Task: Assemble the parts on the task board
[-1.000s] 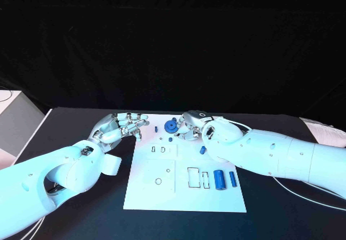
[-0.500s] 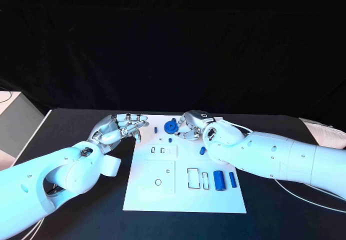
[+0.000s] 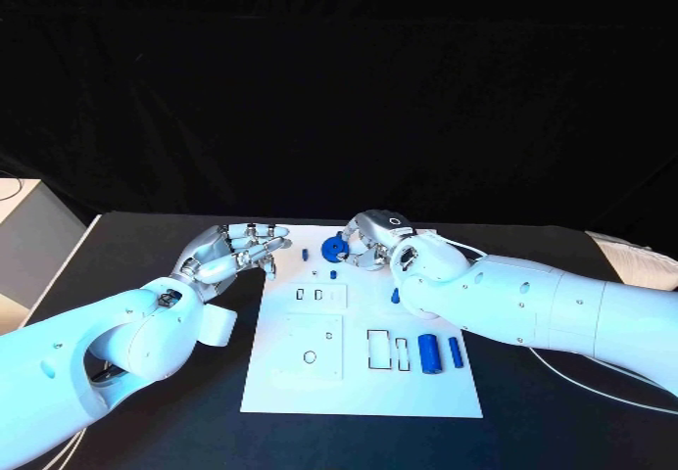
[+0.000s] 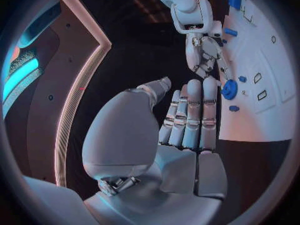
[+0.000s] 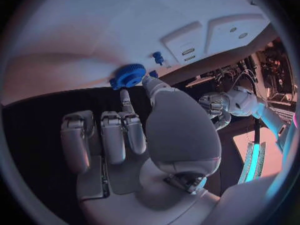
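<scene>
Now the right hand (image 3: 370,242) touches the blue gear (image 3: 336,247) with its fingertips — whether it grips, I cannot tell; the left hand (image 3: 233,251) is open, holding nothing.

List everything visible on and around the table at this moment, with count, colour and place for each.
task board: one, white, middle of the black table.
gear: one, blue, at the board's far edge, by the right hand's fingers; contact cannot be told.
small peg: one, blue, far edge of the board, left of the gear.
small piece: one, blue, on the board beside the right arm.
cylinders: two, blue, side by side on the board's right part.
table: one, black.
left hand: silver, fingers apart, holding nothing, left of the board's far corner.
right hand: silver, at the board's far edge next to the gear.
</scene>
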Tool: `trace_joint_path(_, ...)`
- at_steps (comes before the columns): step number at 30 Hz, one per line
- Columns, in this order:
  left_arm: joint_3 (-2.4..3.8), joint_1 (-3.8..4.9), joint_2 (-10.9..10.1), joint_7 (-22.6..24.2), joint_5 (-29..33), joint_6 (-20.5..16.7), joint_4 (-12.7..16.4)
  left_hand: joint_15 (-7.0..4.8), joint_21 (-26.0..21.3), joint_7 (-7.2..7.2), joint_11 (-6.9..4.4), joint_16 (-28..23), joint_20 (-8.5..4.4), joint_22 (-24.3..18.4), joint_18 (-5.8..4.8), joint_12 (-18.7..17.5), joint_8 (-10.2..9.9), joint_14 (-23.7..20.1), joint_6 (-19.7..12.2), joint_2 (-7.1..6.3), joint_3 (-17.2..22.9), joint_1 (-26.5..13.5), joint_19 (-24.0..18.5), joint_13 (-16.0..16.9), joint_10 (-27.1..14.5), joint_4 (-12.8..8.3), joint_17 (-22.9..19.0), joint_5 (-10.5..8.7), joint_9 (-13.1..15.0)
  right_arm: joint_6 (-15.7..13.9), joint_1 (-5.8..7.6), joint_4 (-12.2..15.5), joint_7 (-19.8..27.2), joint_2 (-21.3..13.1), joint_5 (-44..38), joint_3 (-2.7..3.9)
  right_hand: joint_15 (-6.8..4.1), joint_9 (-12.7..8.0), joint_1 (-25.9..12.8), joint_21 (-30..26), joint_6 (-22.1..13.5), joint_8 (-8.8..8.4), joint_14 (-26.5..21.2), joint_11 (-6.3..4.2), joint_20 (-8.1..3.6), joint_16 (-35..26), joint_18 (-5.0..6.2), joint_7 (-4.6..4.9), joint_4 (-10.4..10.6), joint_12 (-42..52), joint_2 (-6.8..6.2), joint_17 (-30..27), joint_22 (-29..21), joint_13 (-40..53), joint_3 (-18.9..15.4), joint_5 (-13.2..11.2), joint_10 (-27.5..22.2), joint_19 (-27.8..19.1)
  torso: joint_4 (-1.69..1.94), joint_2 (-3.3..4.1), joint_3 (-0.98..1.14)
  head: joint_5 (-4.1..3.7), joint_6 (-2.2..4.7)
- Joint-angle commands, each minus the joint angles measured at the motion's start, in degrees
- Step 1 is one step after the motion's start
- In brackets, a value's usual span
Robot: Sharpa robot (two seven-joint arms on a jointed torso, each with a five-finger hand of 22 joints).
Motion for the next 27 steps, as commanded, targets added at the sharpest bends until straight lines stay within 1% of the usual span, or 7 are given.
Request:
trace_joint_path(1, 0.04, -0.01, 0.18, 0.36, -0.26, 0.7, 0.08, 0.01, 0.2, -0.08, -0.05, 0.33, -0.06, 0.05, 0.89, -0.12, 0.09, -0.49, -0.39, 0.1, 0.36, -0.15, -0.54, 0.09, -0.25, 0.1, -0.03, -0.11, 0.05, 0.27, 0.02, -0.95, 1.08, 0.78, -0.27, 0.02, 0.15, -0.1, 0.94, 0.26, -0.2, -0.37, 5.58, 0.25, -0.03, 0.35, -0.4, 0.05, -0.57, 0.12, -0.22, 12.82, 15.06, 15.08, 0.06, -0.67, 6.08, 6.0, 0.1, 0.02, -0.04, -0.01, -0.01)
trace_joint_path(7, 0.04, -0.01, 0.33, 0.32, -0.28, 0.74, 0.02, 0.01, 0.2, -0.08, -0.05, 0.33, -0.06, 0.05, 0.89, -0.12, 0.09, -0.49, -0.39, 0.1, 0.36, -0.15, -0.54, 0.09, -0.25, 0.1, -0.03, -0.11, 0.05, 1.28, -0.01, -3.23, 1.6, 2.52, -0.27, 0.02, 0.2, -0.44, 2.54, 0.26, -1.13, -0.85, 5.58, 0.35, 0.02, 0.35, -0.4, 0.15, -1.35, 0.12, -0.88, 12.83, 15.06, 15.08, -0.1, -1.71, 6.08, 6.0, 0.1, 0.06, -0.05, 0.14, -0.12)
trace_joint_path(9, 0.04, -0.01, 0.37, 0.3, -0.28, 0.74, -0.01, 0.01, 0.2, -0.08, -0.05, 0.33, -0.06, 0.05, 0.89, -0.12, 0.09, -0.49, -0.39, 0.1, 0.36, -0.15, -0.54, 0.09, -0.25, 0.1, -0.03, -0.11, 0.05, 1.47, -0.02, -3.89, 1.74, 2.98, -0.27, 0.02, 0.23, -0.57, 2.93, 0.26, -1.59, -0.97, 5.57, 0.37, 0.03, 0.34, -0.4, 0.18, -1.53, 0.12, -1.02, 12.8, 15.06, 15.08, -0.19, -1.87, 6.08, 6.0, 0.05, 0.04, -0.02, 0.14, -0.09)
trace_joint_path(12, 0.04, -0.01, 0.42, 0.3, -0.29, 0.75, -0.04, 0.01, 0.2, -0.08, -0.05, 0.33, -0.06, 0.05, 0.89, -0.12, 0.09, -0.49, -0.39, 0.1, 0.36, -0.15, -0.54, 0.09, -0.25, 0.1, -0.03, -0.11, 0.05, 1.8, -0.03, -4.6, 2.02, 3.49, -0.23, 0.02, 0.29, -0.83, 3.18, 0.26, -2.46, -1.1, 5.57, 0.44, 0.08, 0.34, -0.4, 0.27, -1.54, 0.12, -1.19, 12.79, 15.06, 15.08, -0.5, -2.07, 6.08, 6.0, 0.02, -0.02, -0.06, 0.18, -0.1)
trace_joint_path(16, 0.04, -0.01, 0.48, 0.29, -0.3, 0.75, -0.09, 0.01, 0.2, -0.08, -0.05, 0.33, -0.06, 0.05, 0.89, -0.12, 0.09, -0.49, -0.39, 0.1, 0.36, -0.15, -0.54, 0.09, -0.25, 0.1, -0.03, -0.11, 0.05, 2.38, -0.04, -4.88, 2.28, 3.84, -0.15, 0.02, 0.3, -0.86, 3.21, 0.26, -2.56, -1.1, 5.57, 0.45, 0.09, 0.35, -0.4, 0.27, -1.54, 0.12, -1.21, 12.82, 15.06, 15.08, -0.55, -2.09, 6.08, 6.0, 0.02, -0.04, -0.11, 0.26, -0.23)
trace_joint_path(20, 0.04, -0.01, 0.51, 0.28, -0.3, 0.74, -0.12, 0.01, 0.2, -0.08, -0.05, 0.33, -0.06, 0.05, 0.89, -0.12, 0.09, -0.49, -0.39, 0.1, 0.36, -0.15, -0.54, 0.09, -0.25, 0.1, -0.03, -0.11, 0.05, 3.5, -0.04, -5.06, 2.35, 4.04, -0.05, 0.02, 0.3, -0.85, 3.15, 0.26, -2.5, -1.01, 5.6, 0.45, 0.1, 0.38, -0.4, 0.25, -1.45, 0.12, -1.14, 12.91, 15.06, 15.08, -0.6, -2.12, 6.08, 6.0, -0.07, -0.04, -0.04, 0.32, -0.22)
trace_joint_path(27, 0.04, -0.01, 0.48, 0.25, -0.3, 0.71, -0.12, 0.01, 0.2, -0.08, -0.05, 0.33, -0.06, 0.05, 0.89, -0.12, 0.09, -0.49, -0.39, 0.1, 0.36, -0.15, -0.54, 0.09, -0.25, 0.1, -0.03, -0.11, 0.05, 6.74, -0.04, -5.59, 1.86, 4.07, 0.94, 0.0, 0.23, -0.83, 2.23, 0.26, -1.81, -0.54, 5.59, 0.34, 0.07, 0.37, -0.4, 0.11, -0.2, 0.12, -0.68, 12.87, 15.06, 15.08, -1.46, -2.3, 6.08, 6.0, -0.09, -0.03, 0.01, 0.35, -0.27)
